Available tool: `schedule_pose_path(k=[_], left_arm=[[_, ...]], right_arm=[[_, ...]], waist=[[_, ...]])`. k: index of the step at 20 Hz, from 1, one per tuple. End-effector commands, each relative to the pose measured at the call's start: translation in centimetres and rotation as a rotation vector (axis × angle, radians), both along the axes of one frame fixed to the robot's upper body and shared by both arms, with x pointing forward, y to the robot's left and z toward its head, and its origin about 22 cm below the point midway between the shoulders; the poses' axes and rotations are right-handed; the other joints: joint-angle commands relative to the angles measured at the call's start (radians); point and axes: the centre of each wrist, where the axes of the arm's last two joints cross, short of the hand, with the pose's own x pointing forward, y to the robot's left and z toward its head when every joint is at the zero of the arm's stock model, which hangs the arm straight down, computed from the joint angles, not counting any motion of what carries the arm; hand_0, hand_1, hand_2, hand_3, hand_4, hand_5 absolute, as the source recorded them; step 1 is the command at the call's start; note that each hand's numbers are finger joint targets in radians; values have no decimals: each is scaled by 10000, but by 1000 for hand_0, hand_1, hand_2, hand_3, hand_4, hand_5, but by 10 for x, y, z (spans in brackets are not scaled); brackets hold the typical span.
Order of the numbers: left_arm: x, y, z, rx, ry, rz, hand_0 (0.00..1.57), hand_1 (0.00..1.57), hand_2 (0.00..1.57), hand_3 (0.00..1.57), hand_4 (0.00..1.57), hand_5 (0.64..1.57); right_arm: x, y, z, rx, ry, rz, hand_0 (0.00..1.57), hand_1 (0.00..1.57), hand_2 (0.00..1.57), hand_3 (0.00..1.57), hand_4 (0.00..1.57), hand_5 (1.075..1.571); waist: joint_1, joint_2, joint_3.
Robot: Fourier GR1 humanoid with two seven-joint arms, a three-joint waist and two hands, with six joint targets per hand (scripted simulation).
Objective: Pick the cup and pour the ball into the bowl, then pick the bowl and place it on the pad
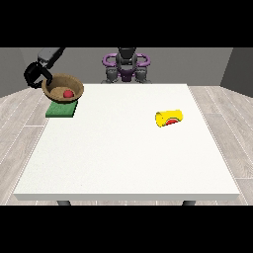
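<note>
**Bowl with ball held above the green pad, cup on its side**

The hand at the view's left (35, 75) is at the far left corner of the white bench (123, 163), with its black fingers curled round the left rim of the brown bowl (58, 84). The bowl tilts a little, its open side turned toward the camera, and a red ball (67, 93) lies inside it, low against the near wall. The bowl's underside is over the green pad (59, 111), which lies flat close to the bench's left edge; whether the bowl touches the pad or hangs just above it cannot be told from this view. The grey forearm runs from the hand up and to the right, toward the top of the view.

The yellow cup (169, 118) lies on its side on the right half of the bench, well apart from the bowl and the pad. Its mouth points to the left, and a patch of red shows on the side facing the camera.

The robot's torso (126, 66) stands behind the far edge of the bench, with purple rings at its shoulders. The other hand cannot be seen anywhere in the view. Wooden floor surrounds the bench.
</note>
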Motion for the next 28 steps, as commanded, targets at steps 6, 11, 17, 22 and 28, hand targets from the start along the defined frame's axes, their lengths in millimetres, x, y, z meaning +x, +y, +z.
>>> schedule_pose_path(k=[6, 11, 17, 22, 28], left_arm=[[-20, 30, -23, 125, -256, 585, 0, 0, 0, 0, 1210, 1555], [-18, 31, 5, 124, -316, 200, 0, 0, 0, 0, 1211, 1551], [-14, 18, -16, 230, -403, 238, 0, 0, 0, 0, 1204, 1555], [-14, 22, 5, 206, -635, 303, 0, 0, 0, 0, 1192, 1561], [-18, 21, 14, 202, -1161, 199, 0, 0, 0, 0, 1195, 1560]], right_arm=[[-12, -14, 3, 83, -146, 471, 1571, 1571, 1571, 381, 1123, 1568], [-13, 1, -33, 1091, -674, -131, 1571, 1571, 1571, 487, 1066, 1567], [-15, 6, -48, 1477, -406, -196, 1571, 1571, 1571, 579, 1010, 1571], [-15, -18, -24, 2164, -946, -1006, 1571, 1571, 1571, 875, 710, 1571], [-25, -39, -14, 1184, -1150, -2245, 1555, 1555, 1512, 932, 0, 1554]], waist=[[-440, 256, 5], [-131, 743, 13], [46, 644, 13], [-5, 977, 17], [346, 1139, 18]])
